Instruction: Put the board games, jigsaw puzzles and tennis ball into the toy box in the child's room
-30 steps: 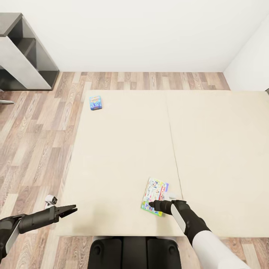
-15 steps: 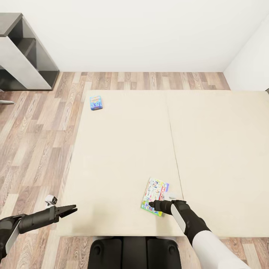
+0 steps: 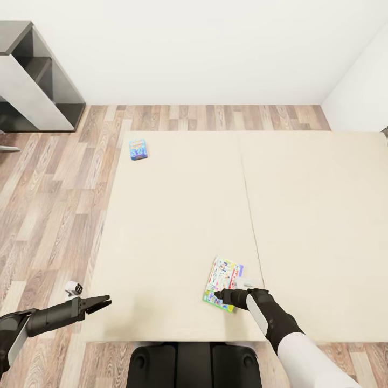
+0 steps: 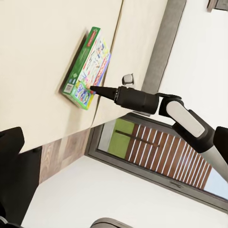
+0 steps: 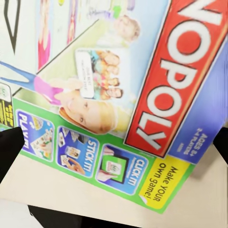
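On the bed (image 3: 178, 226), near its front edge, Monopoly box (image 3: 223, 276) lies flat under right gripper (image 3: 222, 295), jaws open above its near part; a low, flat box risks slipping off the grasp.

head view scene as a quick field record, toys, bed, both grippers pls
bed: large beige mattress, seam down its middle
near toy: green-edged Monopoly board game box, flat by the near edge
far toy: small blue-teal board game box, far left corner of mattress
right gripper: tips above the Monopoly box's near part, jaws open
left gripper: over the near left corner, holding nothing, looks open
floor: wood planks
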`<state>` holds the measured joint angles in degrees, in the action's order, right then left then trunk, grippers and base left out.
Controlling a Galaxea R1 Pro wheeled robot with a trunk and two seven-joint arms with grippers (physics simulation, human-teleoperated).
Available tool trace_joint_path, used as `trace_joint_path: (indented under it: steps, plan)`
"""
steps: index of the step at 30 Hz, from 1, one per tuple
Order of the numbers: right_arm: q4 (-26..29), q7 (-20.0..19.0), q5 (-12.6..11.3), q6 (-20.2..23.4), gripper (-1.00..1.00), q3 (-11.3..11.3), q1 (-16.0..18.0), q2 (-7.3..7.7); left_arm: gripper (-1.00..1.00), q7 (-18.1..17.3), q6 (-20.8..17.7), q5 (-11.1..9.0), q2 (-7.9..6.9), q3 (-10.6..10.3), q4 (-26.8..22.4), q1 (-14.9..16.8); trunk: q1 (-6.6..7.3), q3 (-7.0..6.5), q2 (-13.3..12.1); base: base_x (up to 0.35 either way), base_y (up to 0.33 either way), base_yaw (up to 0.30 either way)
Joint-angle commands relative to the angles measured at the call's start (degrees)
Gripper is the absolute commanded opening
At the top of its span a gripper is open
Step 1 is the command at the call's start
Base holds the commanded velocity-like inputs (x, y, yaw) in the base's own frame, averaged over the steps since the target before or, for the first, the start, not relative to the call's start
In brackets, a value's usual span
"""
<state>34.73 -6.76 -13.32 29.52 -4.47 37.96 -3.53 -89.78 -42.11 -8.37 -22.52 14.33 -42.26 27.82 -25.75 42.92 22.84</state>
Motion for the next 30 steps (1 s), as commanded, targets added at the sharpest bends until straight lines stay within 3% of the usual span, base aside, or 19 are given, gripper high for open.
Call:
trace_joint_path:
  steps: [1, 30]
  plan:
    - [0.1, 0.0, -0.1, 0.3, 1.00, -0.1, 0.0, 0.02, 1.00, -0.2, -0.6, 0.0, -0.02, 0.0, 0.0, 0.0, -0.03, -0.02, 0.1, 0.000, 0.000, -0.060]
    - [0.1, 0.0, -0.1, 0.3, 1.00, -0.1, 0.0, 0.02, 1.00, -0.2, -0.6, 0.0, -0.03, 0.0, 0.0, 0.0, -0.03, -2.54, 0.1, 0.000, 0.000, -0.047]
